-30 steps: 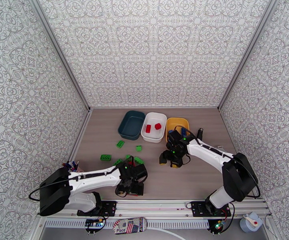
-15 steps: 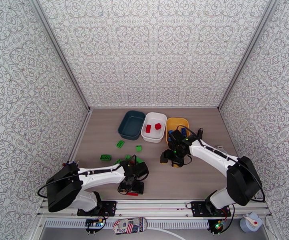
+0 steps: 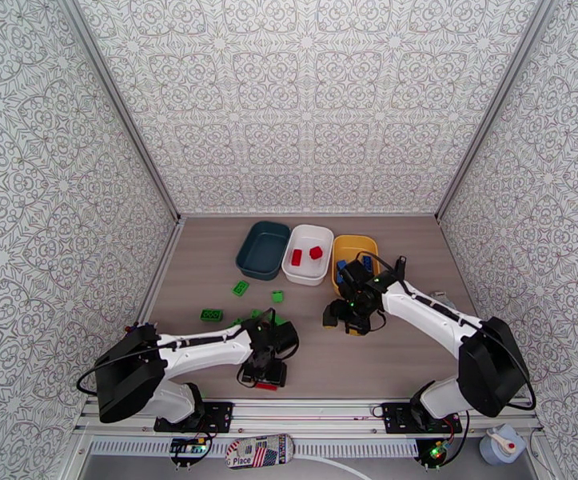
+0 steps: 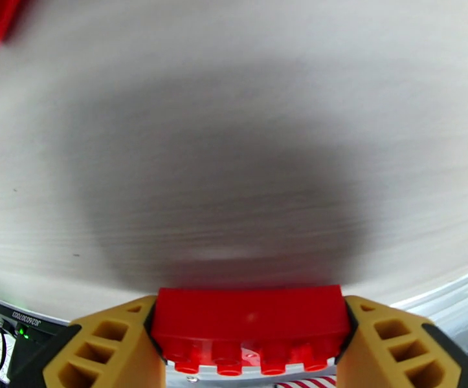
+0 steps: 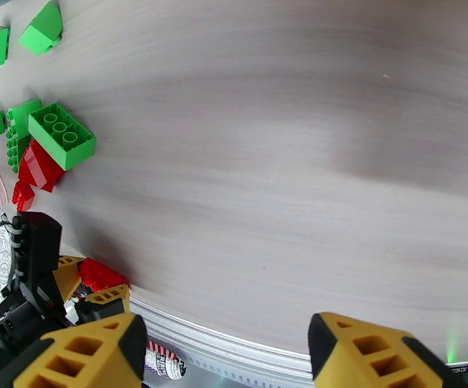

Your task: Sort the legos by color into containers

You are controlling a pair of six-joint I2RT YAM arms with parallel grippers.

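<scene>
Three tubs are sitting side by side at the far end of the counter (image 3: 416, 346): the teal tub (image 3: 250, 254) on the left, the white tub (image 3: 312, 228) in the middle and the yellow tub (image 3: 356, 238) on the right. Two red bricks (image 3: 296, 257) are lying apart on the white tub's floor, and blue bricks (image 3: 366, 259) are showing in the yellow tub, partly hidden by the right arm. Green bricks (image 3: 241, 288) are lying scattered on the counter's left half, near the teal tub and toward the left arm; the right wrist view is showing a larger green one (image 5: 61, 135) touching a red sloped piece (image 5: 39, 166). At the near edge, the left pincer (image 4: 250, 331) is clamping a red brick (image 4: 250, 312) by its two ends, studs pointing toward the camera, just above the counter. The right pincer (image 5: 227, 350) is hanging over bare counter in front of the yellow tub, its yellow fingers (image 5: 363, 350) standing wide apart with nothing between them. The counter is showing a pale grey-brown wood grain, and walls (image 3: 304, 106) papered in a grey floral pattern are closing it in on three sides. A metal rail (image 3: 328, 410) is running along the near edge, carrying both arm bases. Below it, a sticker (image 3: 259, 452) is reading "G Place" beside a stars-and-stripes flag.
</scene>
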